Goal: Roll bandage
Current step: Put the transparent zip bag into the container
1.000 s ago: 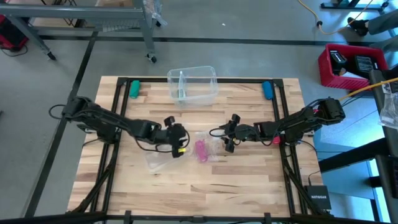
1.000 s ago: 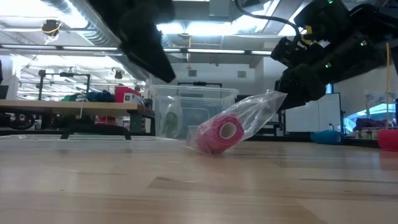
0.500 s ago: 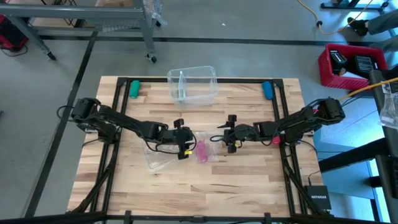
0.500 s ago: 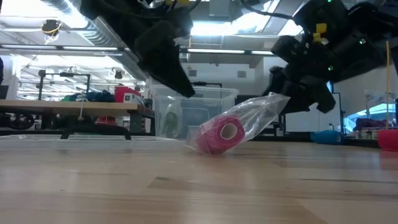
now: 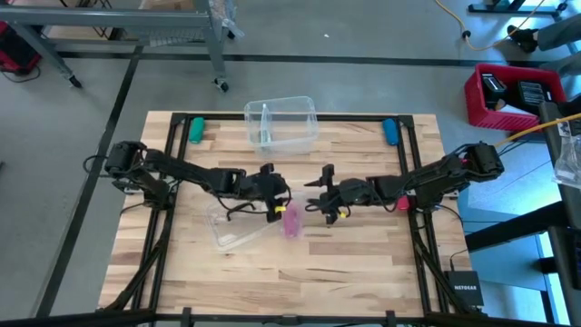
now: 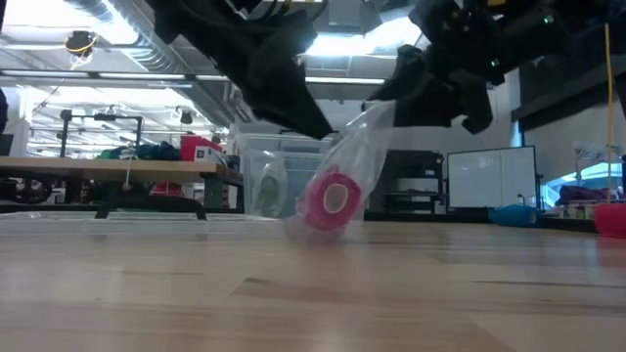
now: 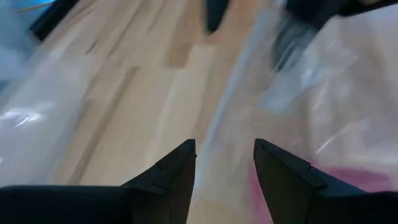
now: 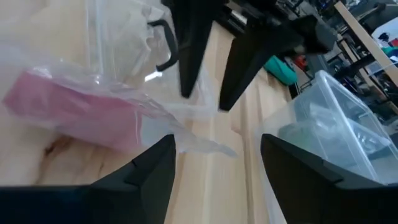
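The bandage (image 5: pixel 290 220) is a pink roll inside a clear wrapper (image 6: pixel 364 147), and it rests on the wooden bench (image 5: pixel 363 263) near the middle. In the low view the roll (image 6: pixel 329 200) stands tilted on its edge, and the wrapper rises from it up to the right.

The left end effector (image 5: pixel 277 202) is just beside the roll on its left side. Its two fingers (image 7: pixel 168 180) stand apart, so it is open, and they are around nothing solid; in its wrist view the wrapper lies in front of them.

The right end effector (image 5: pixel 320 191) is near the roll on the right side. Its fingers (image 8: pixel 149 168) are also apart. In the low view the top of the wrapper reaches it, but I cannot tell if it grips the plastic.

A clear bin (image 5: pixel 281 123) stands at the far edge of the bench.
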You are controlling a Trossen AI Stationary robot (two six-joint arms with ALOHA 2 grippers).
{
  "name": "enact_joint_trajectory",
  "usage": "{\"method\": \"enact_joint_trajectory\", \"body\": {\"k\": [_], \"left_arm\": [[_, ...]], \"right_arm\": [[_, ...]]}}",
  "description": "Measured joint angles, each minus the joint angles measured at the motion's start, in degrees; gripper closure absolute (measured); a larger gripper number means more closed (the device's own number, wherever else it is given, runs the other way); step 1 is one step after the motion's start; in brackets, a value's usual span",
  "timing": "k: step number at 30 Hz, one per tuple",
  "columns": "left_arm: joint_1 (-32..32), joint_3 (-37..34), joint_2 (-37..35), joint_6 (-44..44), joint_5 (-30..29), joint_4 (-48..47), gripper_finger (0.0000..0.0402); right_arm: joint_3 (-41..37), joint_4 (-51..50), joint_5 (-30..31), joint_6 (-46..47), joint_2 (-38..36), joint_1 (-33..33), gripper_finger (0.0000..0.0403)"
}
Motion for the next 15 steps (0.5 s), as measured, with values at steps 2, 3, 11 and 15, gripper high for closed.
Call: {"method": "enact_joint_trajectory", "body": {"k": [2,3,11,15], "left_arm": [[1.06,0.01,0.06,1.62,4.14,2.13,0.0247],[1.66,0.01,0.31,2.26,6.14,3.43,0.0247],[6.87,0.0,3.86,8.78,15.62,8.84,0.0247],[7.85,0.0,4.61,13.04,19.75,11.14,0.0247]], "right_arm": [[0.53,0.03,-0.91,-0.03,0.0,-0.09,0.0166],[0.64,0.02,-1.27,-0.05,0.0,-0.09,0.0166],[0.79,0.31,-5.57,-0.07,0.0,-0.09,0.0166],[0.81,0.74,-5.82,-0.07,0.0,-0.09,0.0166]]}}
